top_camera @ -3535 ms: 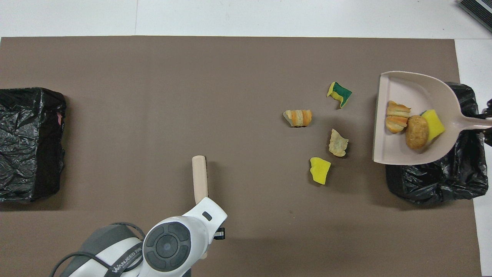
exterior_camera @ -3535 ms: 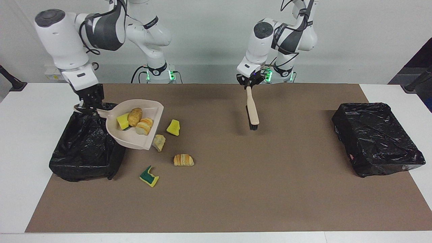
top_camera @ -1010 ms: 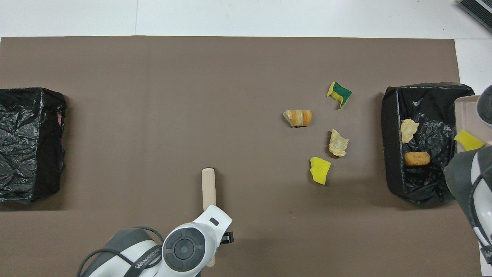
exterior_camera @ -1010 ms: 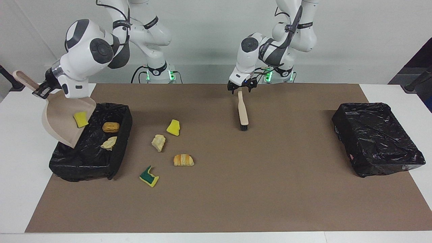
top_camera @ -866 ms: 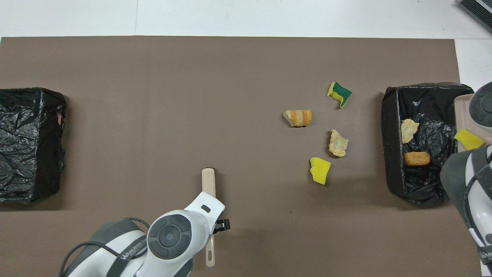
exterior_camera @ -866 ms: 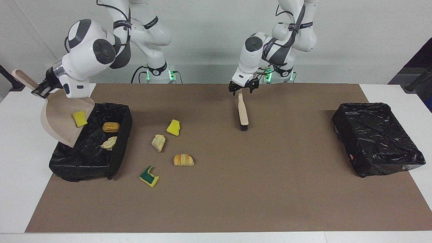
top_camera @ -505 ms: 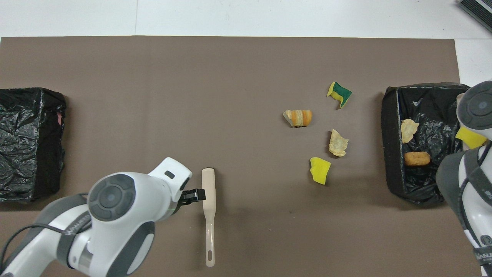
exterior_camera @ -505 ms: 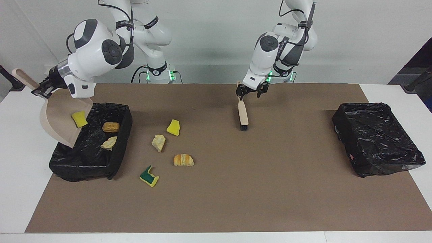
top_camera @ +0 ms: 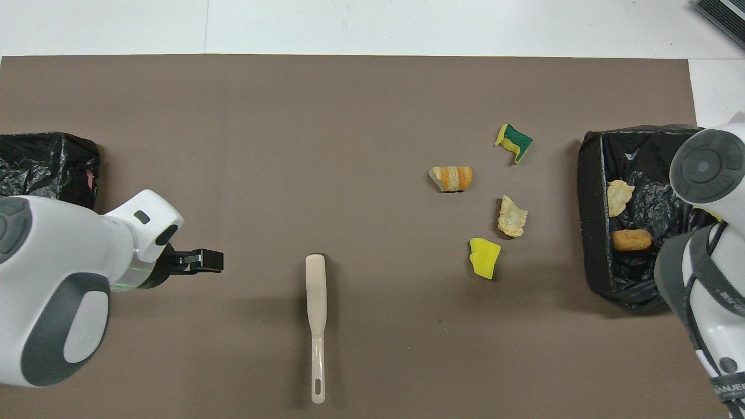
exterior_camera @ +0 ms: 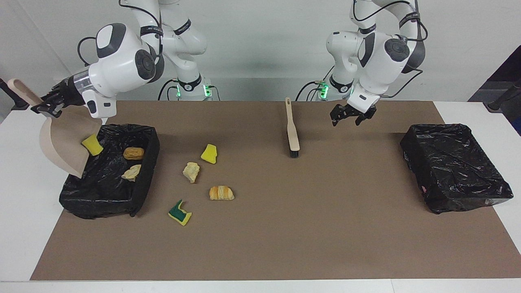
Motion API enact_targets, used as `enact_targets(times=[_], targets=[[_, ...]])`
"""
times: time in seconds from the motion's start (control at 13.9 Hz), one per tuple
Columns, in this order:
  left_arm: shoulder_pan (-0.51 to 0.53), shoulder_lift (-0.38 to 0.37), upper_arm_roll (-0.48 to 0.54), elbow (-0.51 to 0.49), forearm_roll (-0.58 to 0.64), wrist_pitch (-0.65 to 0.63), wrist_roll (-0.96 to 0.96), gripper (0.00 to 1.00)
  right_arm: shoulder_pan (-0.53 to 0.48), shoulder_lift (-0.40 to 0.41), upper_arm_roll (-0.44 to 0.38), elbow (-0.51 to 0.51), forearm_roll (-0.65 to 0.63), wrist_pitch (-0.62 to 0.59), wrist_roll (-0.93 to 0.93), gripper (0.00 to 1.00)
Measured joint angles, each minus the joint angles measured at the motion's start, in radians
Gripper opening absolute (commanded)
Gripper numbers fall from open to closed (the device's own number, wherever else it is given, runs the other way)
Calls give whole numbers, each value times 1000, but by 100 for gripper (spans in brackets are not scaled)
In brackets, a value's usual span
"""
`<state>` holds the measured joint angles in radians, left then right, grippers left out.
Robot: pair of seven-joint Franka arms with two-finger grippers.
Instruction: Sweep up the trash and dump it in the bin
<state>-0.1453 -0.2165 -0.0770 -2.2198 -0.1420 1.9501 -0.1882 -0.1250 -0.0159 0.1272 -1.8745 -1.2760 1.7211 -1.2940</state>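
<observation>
My right gripper (exterior_camera: 44, 106) is shut on the handle of the beige dustpan (exterior_camera: 61, 138), which hangs steeply tipped over the black-lined bin (exterior_camera: 148, 162) at the right arm's end. A yellow sponge bit (exterior_camera: 92, 145) sits at the pan's lower lip. A croissant (exterior_camera: 133, 153) and a bread chunk (exterior_camera: 131, 173) lie in the bin. On the mat beside the bin lie trash pieces: a yellow sponge (exterior_camera: 209, 154), a bread chunk (exterior_camera: 191, 171), a croissant (exterior_camera: 221, 193) and a green-and-yellow sponge (exterior_camera: 179, 213). The brush (exterior_camera: 291, 130) lies flat on the mat. My left gripper (exterior_camera: 349, 116) hangs open and empty.
A second bin (exterior_camera: 456, 167) wrapped in a black bag stands at the left arm's end. The brown mat (exterior_camera: 285, 236) covers most of the white table. In the overhead view the right arm hides the dustpan and part of the bin (top_camera: 592, 233).
The left gripper has let go of the brush and swung away toward the left arm's end. The dustpan tipped a little further and the yellow sponge slid lower on it.
</observation>
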Motion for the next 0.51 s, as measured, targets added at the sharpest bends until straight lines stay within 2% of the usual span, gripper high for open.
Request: enact_targets(times=[0.29,0.51], targets=[[157,0,0,63,1,-46,163,100,1,2,1,0,-16,3,-9,0],[245,24,2,187,23,-125,219,100,1,4,5,14,-14,3,-9,0]])
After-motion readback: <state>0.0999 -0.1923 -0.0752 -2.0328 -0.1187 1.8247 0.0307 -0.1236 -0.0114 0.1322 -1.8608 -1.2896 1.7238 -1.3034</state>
